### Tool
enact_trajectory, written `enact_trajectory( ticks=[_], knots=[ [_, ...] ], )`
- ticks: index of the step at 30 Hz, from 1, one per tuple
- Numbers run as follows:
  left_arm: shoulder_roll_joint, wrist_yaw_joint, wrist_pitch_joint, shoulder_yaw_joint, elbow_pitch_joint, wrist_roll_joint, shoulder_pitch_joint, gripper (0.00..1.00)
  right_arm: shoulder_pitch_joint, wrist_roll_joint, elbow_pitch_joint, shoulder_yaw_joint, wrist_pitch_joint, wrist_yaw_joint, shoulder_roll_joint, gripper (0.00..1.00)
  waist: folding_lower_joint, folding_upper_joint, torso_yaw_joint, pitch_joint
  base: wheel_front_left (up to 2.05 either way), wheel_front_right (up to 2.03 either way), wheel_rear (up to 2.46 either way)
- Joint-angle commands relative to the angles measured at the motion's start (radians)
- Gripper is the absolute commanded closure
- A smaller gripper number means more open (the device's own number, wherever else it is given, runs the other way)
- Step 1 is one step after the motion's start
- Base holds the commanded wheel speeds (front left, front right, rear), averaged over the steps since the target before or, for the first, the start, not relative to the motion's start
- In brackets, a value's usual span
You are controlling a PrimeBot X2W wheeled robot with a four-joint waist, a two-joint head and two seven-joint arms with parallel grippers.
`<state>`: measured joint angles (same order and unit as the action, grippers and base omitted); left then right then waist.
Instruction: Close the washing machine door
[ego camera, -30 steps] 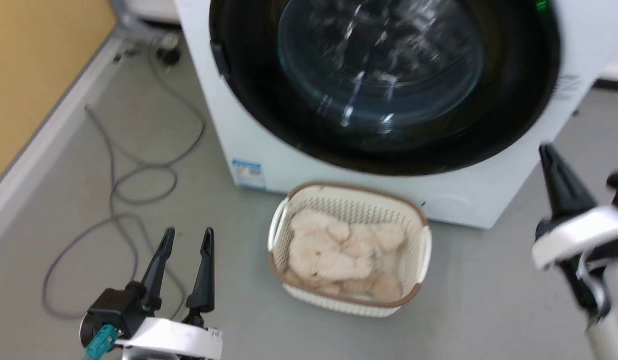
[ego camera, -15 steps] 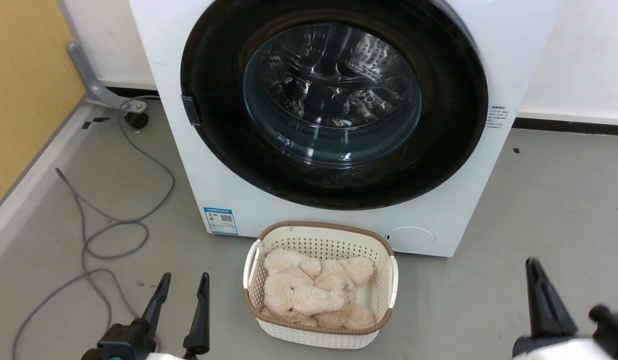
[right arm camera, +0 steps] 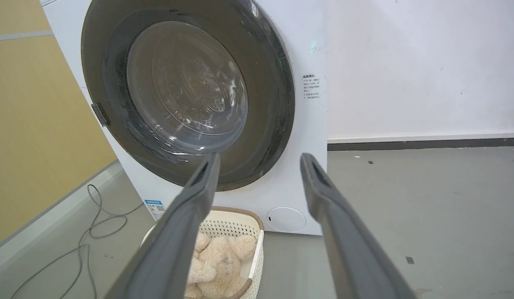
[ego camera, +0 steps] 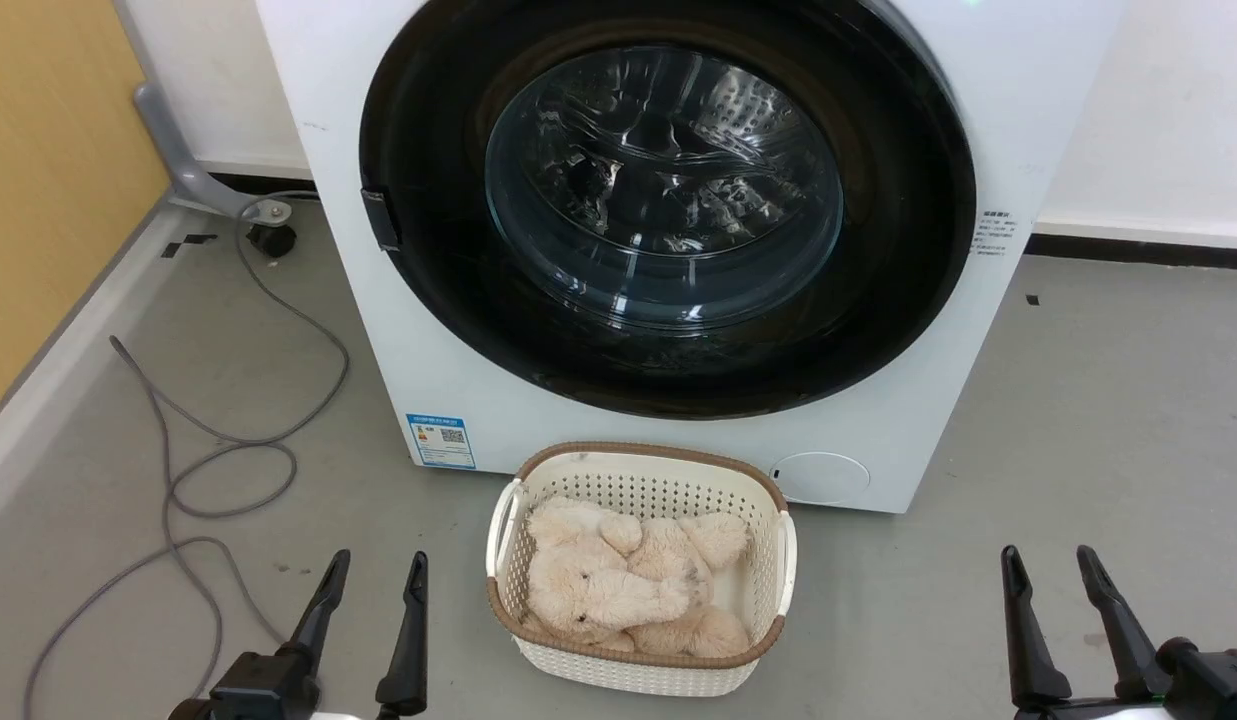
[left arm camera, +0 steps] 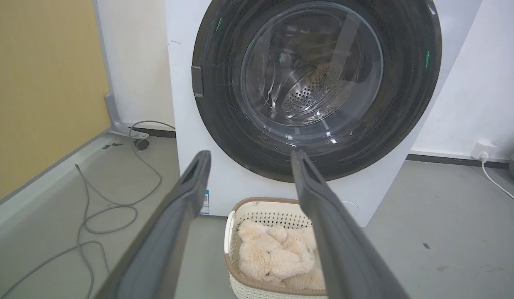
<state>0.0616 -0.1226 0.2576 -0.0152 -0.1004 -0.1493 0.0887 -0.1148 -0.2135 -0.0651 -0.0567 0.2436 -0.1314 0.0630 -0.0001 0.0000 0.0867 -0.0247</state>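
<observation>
Left pincer and right pincer held low, both spread wide, nothing gripped. Basket noted between and just ahead. Beyond it, washing machine door seen flush on washing machine; latch unconfirmed. Basket could be struck if a push is made.

Glossy glass door, perforated cream plastic basket, fluffy plush toy

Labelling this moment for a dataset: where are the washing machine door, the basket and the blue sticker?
washing machine door (ego camera: pixel 663 190), head view, centre of its glass window.
basket (ego camera: pixel 638 676), head view, front perforated wall.
blue sticker (ego camera: pixel 441 441), head view, its middle.
</observation>
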Motion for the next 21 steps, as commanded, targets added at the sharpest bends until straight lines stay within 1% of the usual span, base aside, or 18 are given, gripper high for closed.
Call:
enact_trajectory(
  ticks=[1,7,11,12,21],
  knots=[
    [-0.003,0.004,0.004,0.0,0.005,0.011,0.015,0.0,-0.003,0.002,-0.005,0.004,0.009,0.001,-0.006,0.0,0.0001,0.0,0.001,0.0,0.0,0.0,0.0],
    [-0.006,0.008,0.004,0.0,0.01,0.023,0.016,0.0,0.003,-0.001,-0.012,0.009,0.014,0.001,-0.007,0.0,0.0001,0.0,0.002,0.003,0.0,0.0,0.0],
    [-0.008,0.007,0.004,0.007,0.016,0.013,0.015,0.0,0.006,0.003,-0.013,0.013,0.016,0.001,-0.008,0.0,0.0001,0.0,0.003,0.005,0.0,0.0,0.0],
    [-0.007,0.006,0.0,0.005,0.012,0.015,0.004,1.0,0.001,0.0,-0.012,0.013,0.009,0.0,-0.003,1.0,0.0001,0.0,0.003,0.005,0.0,0.0,0.0],
    [-0.008,0.01,-0.011,0.003,0.014,0.02,0.001,1.0,0.005,0.008,-0.009,0.014,-0.001,0.0,-0.003,1.0,0.0001,0.0,0.0,0.006,0.0,0.0,0.0]
  ],
)
